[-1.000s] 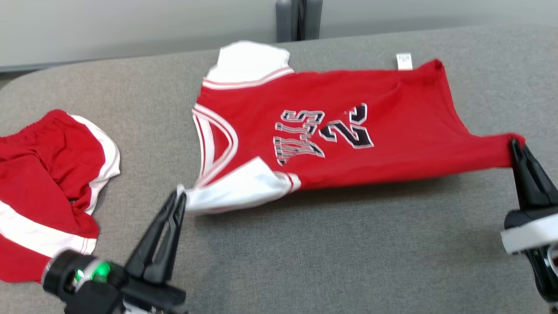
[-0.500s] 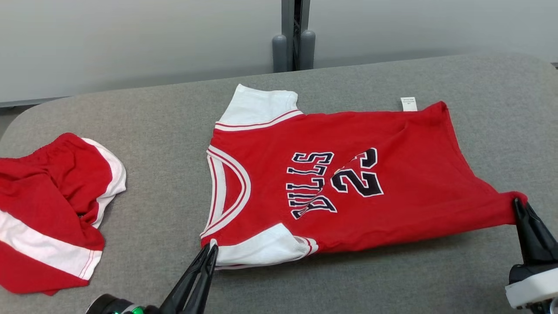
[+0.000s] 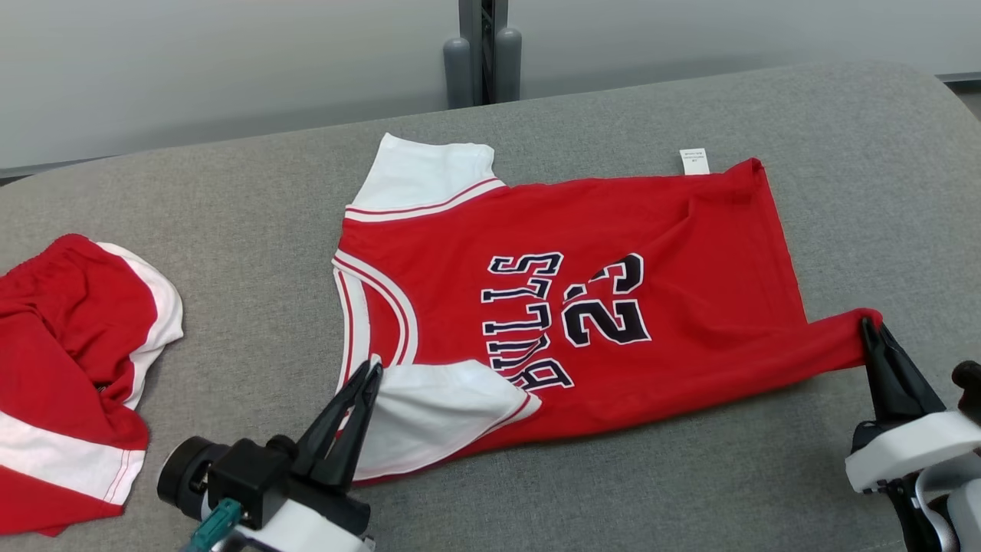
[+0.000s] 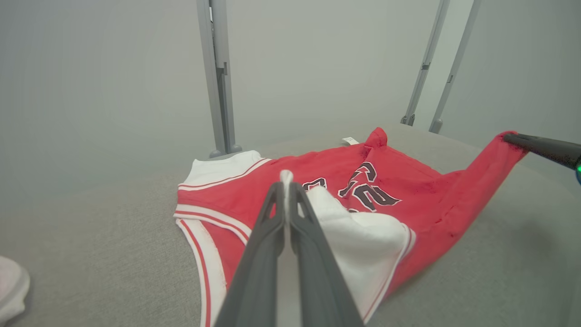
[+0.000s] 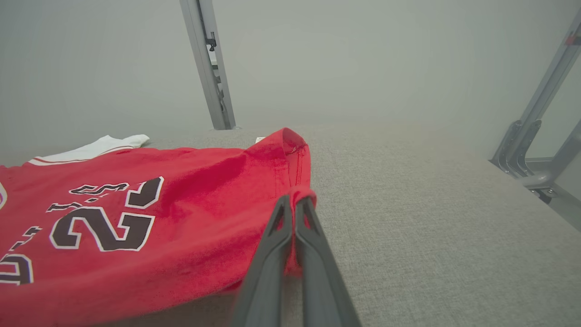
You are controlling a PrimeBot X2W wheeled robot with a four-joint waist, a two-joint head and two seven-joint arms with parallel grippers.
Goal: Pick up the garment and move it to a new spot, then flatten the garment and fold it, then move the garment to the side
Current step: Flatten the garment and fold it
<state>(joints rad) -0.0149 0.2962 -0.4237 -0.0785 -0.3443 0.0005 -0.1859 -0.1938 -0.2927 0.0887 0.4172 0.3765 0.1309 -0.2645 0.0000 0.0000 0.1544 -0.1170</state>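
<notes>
The red basketball jersey with white sleeves and dark "BULLS 23" lettering point(image 3: 651, 230) lies mostly spread on the grey fabric-covered desk point(image 3: 613, 483), with its collar toward your left and its hem toward your right. Your left jaws are pinched shut on the tip of the near white sleeve point(image 3: 437, 414), which is raised and doubled over. Your right jaws are closed on the near hem corner point(image 3: 839, 341), drawn out into a taut red point.

Both grips hold very little cloth. If you pull the arms further apart, I would expect one corner to slip free and the near edge to drop in a heap.

If you lift unevenly, the far edge will likely drag across the desk and deepen the creases already showing around the number.

Because the left hold is on the sleeve and not the shoulder, any fold you start here could come out skewed.

The crumpled red-and-white shorts point(image 3: 77, 360) lie well apart on your left. A wide leftward sweep might catch them.
</notes>
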